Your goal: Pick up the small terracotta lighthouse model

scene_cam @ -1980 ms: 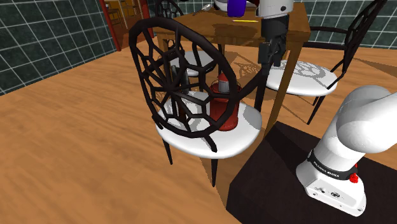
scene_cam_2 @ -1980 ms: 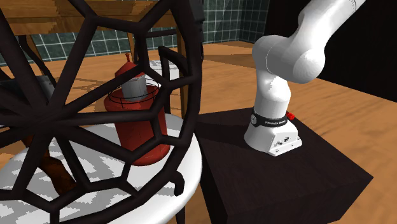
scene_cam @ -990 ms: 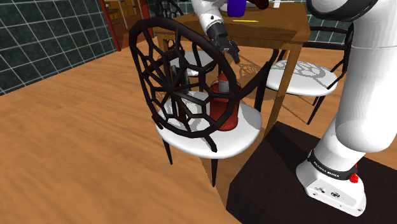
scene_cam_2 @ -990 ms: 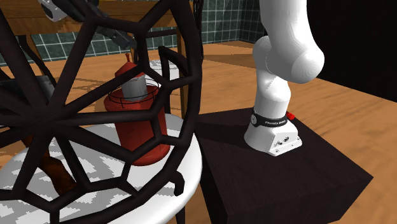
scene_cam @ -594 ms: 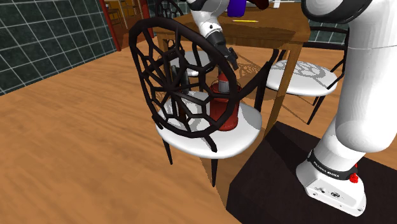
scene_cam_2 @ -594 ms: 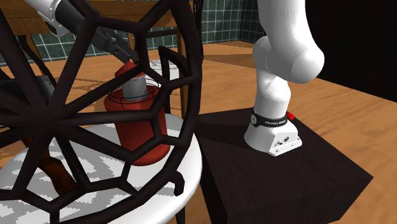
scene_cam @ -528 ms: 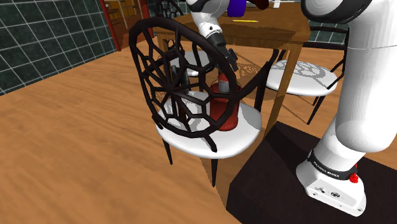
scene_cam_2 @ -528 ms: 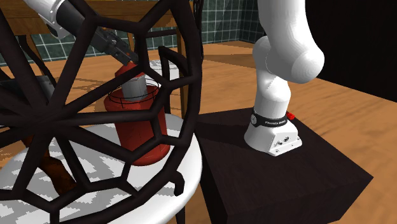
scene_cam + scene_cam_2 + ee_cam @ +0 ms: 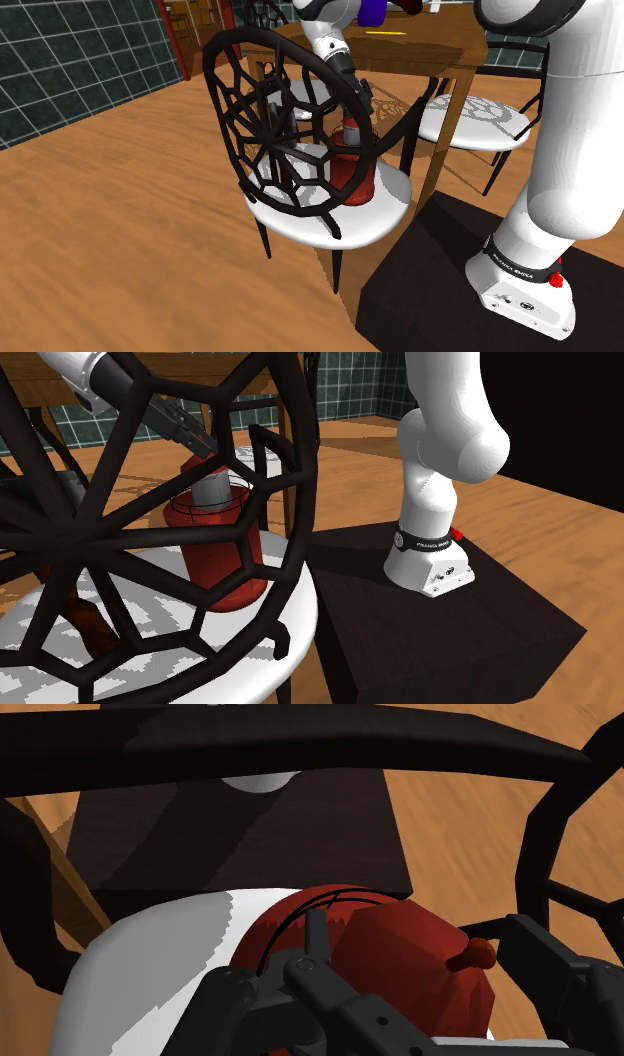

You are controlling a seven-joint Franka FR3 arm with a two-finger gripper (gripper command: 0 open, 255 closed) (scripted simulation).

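The dark red lighthouse (image 9: 410, 959) stood upright on the white chair seat (image 9: 385, 215). Its long axis was vertical and its domed cap pointed up between the jaws. I had the jaws spread wide, one finger on either side of the cap, apparently not yet pinching. I judged they sat tilted above it because the black lattice chair back (image 9: 262, 120) walled off the side just beside them.

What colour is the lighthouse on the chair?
The lighthouse is dark red with a pale grey upper band; second exterior view shows it best.
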